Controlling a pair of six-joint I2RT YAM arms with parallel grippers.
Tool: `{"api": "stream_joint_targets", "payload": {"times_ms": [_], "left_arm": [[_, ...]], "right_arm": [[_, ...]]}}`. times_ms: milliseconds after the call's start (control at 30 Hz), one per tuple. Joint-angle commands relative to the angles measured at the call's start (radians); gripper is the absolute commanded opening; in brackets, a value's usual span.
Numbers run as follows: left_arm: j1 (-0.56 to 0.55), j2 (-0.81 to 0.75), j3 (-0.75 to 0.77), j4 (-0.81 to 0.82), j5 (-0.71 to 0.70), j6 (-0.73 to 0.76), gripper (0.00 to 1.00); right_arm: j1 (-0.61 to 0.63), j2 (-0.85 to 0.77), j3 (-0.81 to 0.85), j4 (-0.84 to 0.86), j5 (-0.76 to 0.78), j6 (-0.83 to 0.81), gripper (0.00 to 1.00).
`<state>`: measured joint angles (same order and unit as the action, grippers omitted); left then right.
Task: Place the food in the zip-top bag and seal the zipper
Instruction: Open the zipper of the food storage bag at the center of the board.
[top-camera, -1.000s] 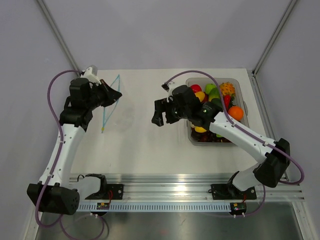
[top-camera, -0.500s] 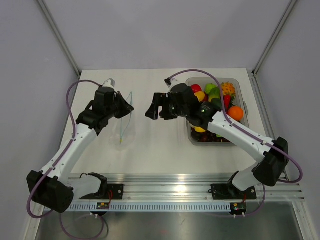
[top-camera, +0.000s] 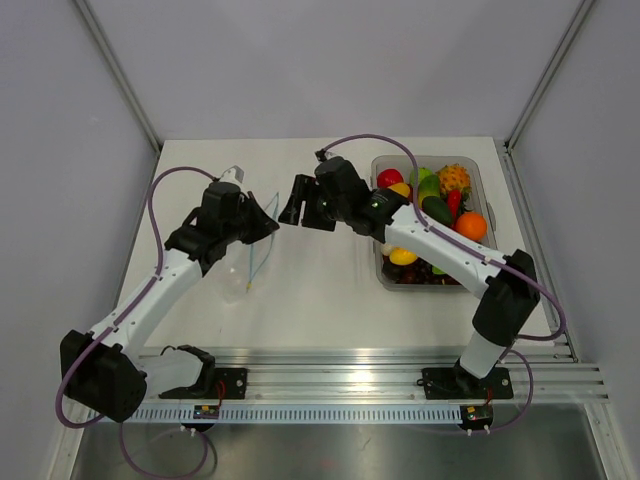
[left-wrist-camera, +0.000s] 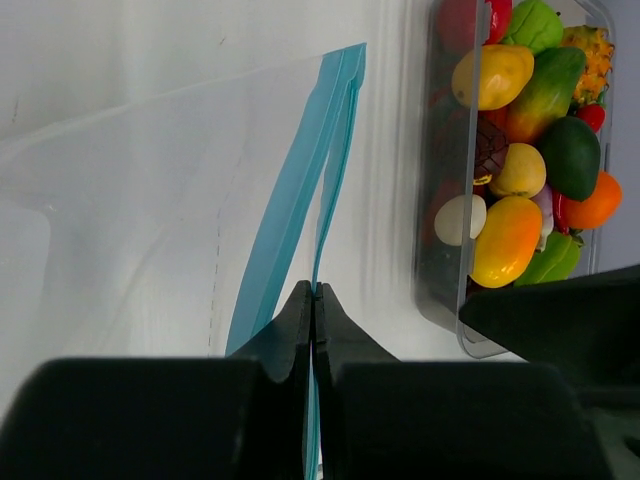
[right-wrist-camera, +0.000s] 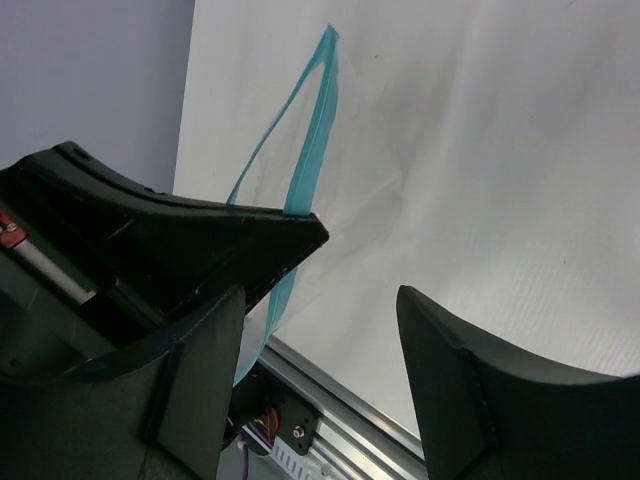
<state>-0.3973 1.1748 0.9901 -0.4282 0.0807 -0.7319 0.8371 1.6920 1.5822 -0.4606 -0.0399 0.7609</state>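
Note:
The zip-top bag (top-camera: 247, 262) hangs clear and floppy from my left gripper (top-camera: 270, 214), above the table left of centre. In the left wrist view, that gripper (left-wrist-camera: 314, 292) is shut on one lip of the light-blue zipper (left-wrist-camera: 300, 180), and the bag's mouth gapes slightly. My right gripper (top-camera: 292, 204) hovers close beside the left one, just right of the bag's mouth. It is open (right-wrist-camera: 320, 300) with nothing between its fingers, and the zipper (right-wrist-camera: 305, 150) runs just beyond its left finger. The food (top-camera: 430, 205), glossy toy fruit and vegetables (left-wrist-camera: 510, 150), lies piled in the tub.
A rigid clear tub (top-camera: 380, 270) stands at the right back of the white table (top-camera: 320, 300). A metal rail (top-camera: 340, 365) runs along the near edge. Grey walls close in the sides and back.
My left arm has carried the bag right and toward the centre. My right gripper has swung left from beside the tub to the bag's mouth, and its fingers have narrowed a little.

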Motion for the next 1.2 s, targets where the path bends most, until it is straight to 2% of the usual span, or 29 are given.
{"api": "stream_joint_targets", "payload": {"times_ms": [0, 1000, 1100, 1167], "left_arm": [[-0.003, -0.001, -0.008, 0.077, 0.047, 0.020, 0.00], [-0.003, -0.043, -0.042, 0.080, 0.134, 0.123, 0.00], [-0.003, -0.044, -0.042, 0.082, 0.139, 0.123, 0.00], [-0.003, -0.044, -0.041, 0.083, 0.148, 0.127, 0.00]], "right_arm": [[0.010, 0.055, 0.067, -0.026, 0.022, 0.031, 0.69], [-0.020, 0.179, 0.125, -0.001, -0.020, 0.049, 0.65], [-0.020, 0.208, 0.124, 0.007, -0.032, 0.057, 0.61], [-0.020, 0.225, 0.128, 0.013, -0.034, 0.060, 0.52]]}}
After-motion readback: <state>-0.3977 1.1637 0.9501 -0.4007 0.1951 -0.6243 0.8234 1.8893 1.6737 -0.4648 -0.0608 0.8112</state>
